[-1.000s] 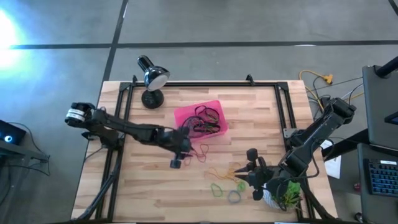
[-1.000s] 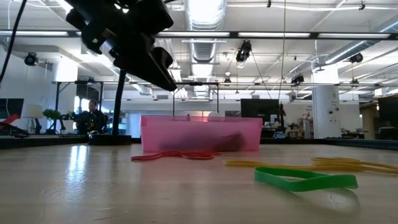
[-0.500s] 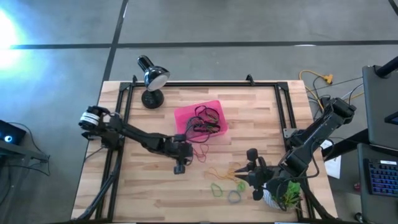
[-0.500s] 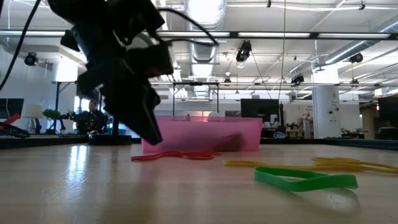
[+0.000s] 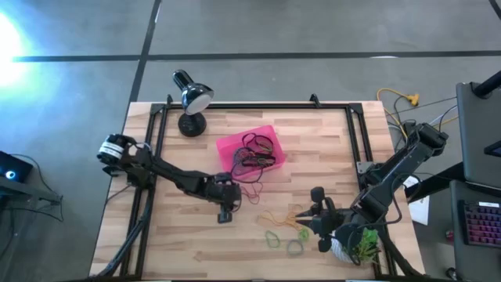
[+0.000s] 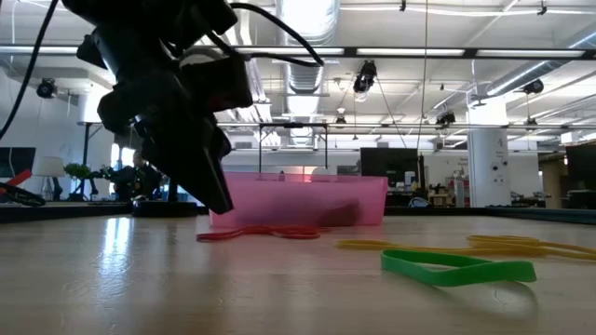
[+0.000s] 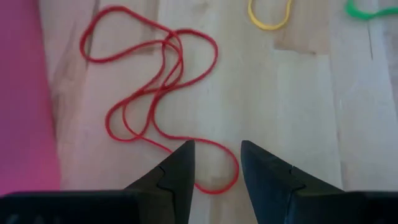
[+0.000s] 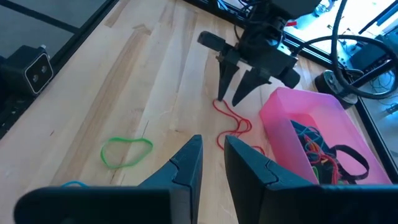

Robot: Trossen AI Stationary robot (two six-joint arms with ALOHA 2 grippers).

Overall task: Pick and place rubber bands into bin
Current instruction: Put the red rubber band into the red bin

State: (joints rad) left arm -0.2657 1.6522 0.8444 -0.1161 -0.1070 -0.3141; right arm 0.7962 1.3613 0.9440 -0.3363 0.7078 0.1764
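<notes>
The pink bin (image 5: 250,153) sits mid-table with several dark and coloured bands inside. A red rubber band (image 7: 155,93) lies tangled on the wood just in front of it, also seen as the red band (image 5: 250,190). My left gripper (image 7: 217,155) is open and points down over that band's near loop end (image 7: 227,177), one finger on each side, low over the table (image 6: 209,186). Yellow (image 5: 282,218), green (image 5: 275,237) and grey (image 5: 295,249) bands lie further right. My right gripper (image 8: 212,152) waits beside them, open by a narrow gap.
A black desk lamp (image 5: 190,102) stands at the far left corner. A white plant pot (image 5: 352,244) sits at the near right, beside my right arm. Black frame rails (image 5: 153,149) run along the table sides. Yellow cables (image 5: 403,102) lie off the table's right.
My left gripper has come down from above the bin's near side toward the table and tipped to point down over the red band. The bands on the table have stayed where they were, and the bin has shifted slightly to the left.
</notes>
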